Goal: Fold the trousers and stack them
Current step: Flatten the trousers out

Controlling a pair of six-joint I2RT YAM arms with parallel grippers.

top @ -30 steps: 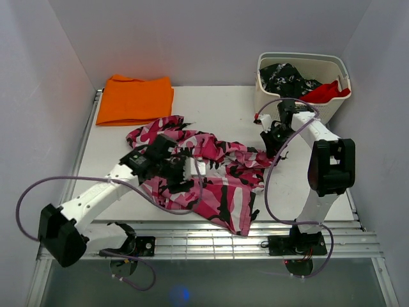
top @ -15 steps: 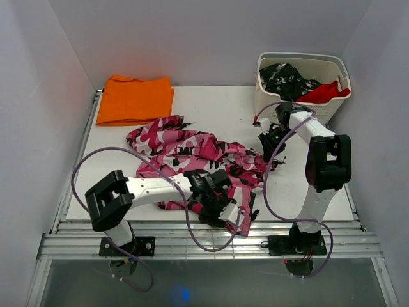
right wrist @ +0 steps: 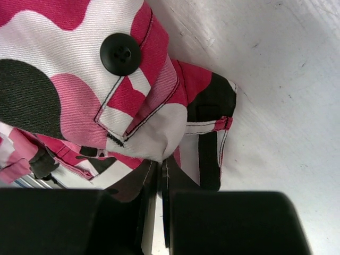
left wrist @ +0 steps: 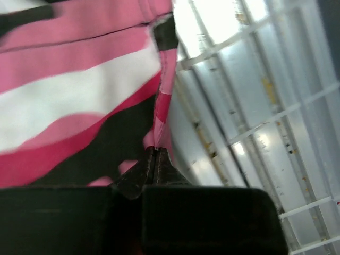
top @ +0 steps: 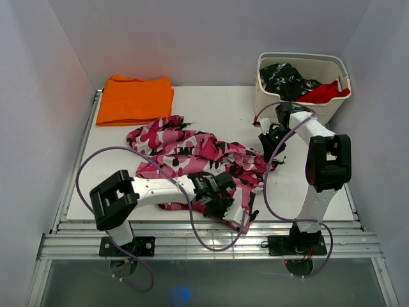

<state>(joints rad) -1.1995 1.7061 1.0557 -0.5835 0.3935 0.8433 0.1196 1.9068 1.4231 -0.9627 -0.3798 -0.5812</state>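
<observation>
Two pinches on crumpled cloth trousers (top: 192, 150) of hot-pink, white and black camouflage, mid-bench (top: 223, 105): left fingers (left wrist: 141, 178) closed on a near-edge seam, right fingers (right wrist: 130, 187) on a buttoned corner. Spreading step, probably; calls next for drawing apart to flatten.

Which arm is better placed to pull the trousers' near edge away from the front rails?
Left. The left gripper is shut on the hem of the trousers beside the rails; the right gripper pinches cloth by the button, farther back.
</observation>
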